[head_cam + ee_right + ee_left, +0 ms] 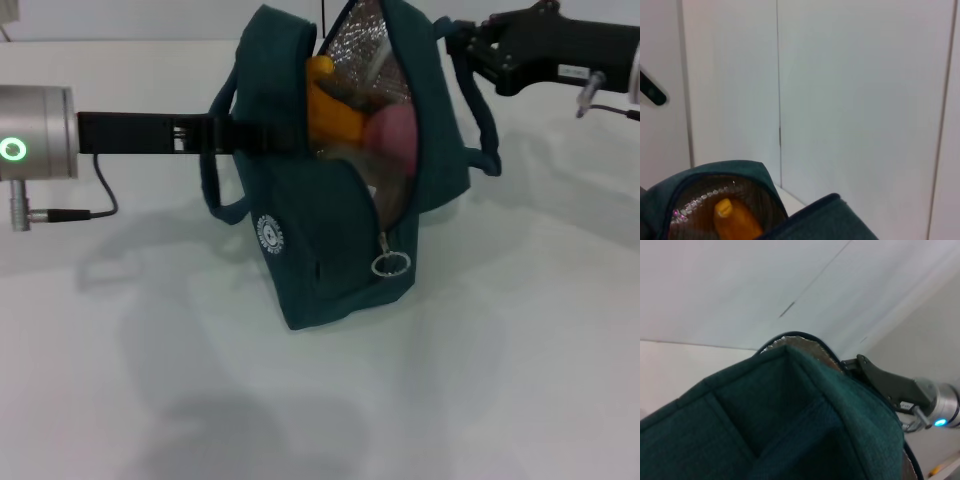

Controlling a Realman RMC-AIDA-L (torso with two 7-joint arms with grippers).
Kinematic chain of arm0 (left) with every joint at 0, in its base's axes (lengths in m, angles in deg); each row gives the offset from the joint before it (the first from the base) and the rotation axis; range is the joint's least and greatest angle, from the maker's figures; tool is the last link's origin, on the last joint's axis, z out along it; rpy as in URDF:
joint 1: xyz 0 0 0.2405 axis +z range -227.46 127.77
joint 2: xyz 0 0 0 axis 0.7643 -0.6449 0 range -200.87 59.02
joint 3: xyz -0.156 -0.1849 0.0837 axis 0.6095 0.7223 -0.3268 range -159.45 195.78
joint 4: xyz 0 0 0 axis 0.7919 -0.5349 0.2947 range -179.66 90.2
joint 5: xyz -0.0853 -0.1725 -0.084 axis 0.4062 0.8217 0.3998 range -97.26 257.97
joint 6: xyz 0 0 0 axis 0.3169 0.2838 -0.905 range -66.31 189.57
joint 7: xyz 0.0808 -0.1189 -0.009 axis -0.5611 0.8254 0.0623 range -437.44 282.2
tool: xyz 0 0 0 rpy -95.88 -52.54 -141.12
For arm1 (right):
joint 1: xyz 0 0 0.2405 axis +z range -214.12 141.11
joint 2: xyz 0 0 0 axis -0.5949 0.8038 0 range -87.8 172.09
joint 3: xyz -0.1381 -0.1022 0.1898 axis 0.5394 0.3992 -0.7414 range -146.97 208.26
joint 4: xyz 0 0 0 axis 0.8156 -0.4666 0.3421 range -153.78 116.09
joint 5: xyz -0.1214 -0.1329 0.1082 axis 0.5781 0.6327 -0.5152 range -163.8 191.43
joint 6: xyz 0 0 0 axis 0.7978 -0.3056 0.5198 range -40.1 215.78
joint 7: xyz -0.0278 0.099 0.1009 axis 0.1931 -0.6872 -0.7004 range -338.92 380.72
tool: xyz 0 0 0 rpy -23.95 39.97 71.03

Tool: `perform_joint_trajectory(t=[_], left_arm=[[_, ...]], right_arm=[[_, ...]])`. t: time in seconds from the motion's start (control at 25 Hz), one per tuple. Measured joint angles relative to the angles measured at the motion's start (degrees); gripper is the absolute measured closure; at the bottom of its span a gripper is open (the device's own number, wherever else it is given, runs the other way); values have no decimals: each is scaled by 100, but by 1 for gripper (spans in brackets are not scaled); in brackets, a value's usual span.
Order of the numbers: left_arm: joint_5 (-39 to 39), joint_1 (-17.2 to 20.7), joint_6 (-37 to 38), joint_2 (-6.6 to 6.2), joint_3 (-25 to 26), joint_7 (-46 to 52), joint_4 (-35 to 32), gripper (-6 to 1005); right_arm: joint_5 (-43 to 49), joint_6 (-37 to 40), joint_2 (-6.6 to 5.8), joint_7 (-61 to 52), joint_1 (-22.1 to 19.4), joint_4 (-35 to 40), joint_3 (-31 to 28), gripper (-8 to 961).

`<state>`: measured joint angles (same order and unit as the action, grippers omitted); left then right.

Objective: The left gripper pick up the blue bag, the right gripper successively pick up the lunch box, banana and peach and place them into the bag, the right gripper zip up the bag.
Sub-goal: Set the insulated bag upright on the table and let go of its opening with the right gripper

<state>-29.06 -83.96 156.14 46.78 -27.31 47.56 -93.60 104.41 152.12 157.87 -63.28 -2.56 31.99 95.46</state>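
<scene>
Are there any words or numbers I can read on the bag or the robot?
None can be read.
Round white logo on the blue bag: too small and blurred to read.
Small white label on the right gripper: too small to read.

Blue bag (330, 250) unzipped; banana (330, 110), peach (395, 138) inside.

blue bag (330, 250): dark teal, upright on table at centre, zip open, ring pull hanging at 6 o'clock | banana (332, 112): yellow-orange, inside bag, 11 o'clock of peach | peach (395, 140): pink, round, inside bag
</scene>
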Motion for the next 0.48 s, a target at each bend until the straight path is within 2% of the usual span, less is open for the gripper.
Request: perform_joint_trajectory(t=[0.28,0.32,0.48], left_arm=[[359,-187,7,42,0,17,518,968],[390,-206,5,47,5,17,611,968],[421,-248,4,97,3,20,849,968]], right_arm=[[-224,260,-21,-68,-458,649,-13,889],[-232,416,-27,-94,-635,861,-40,889],[-239,543,-38,-177,-821,966,-63,890]])
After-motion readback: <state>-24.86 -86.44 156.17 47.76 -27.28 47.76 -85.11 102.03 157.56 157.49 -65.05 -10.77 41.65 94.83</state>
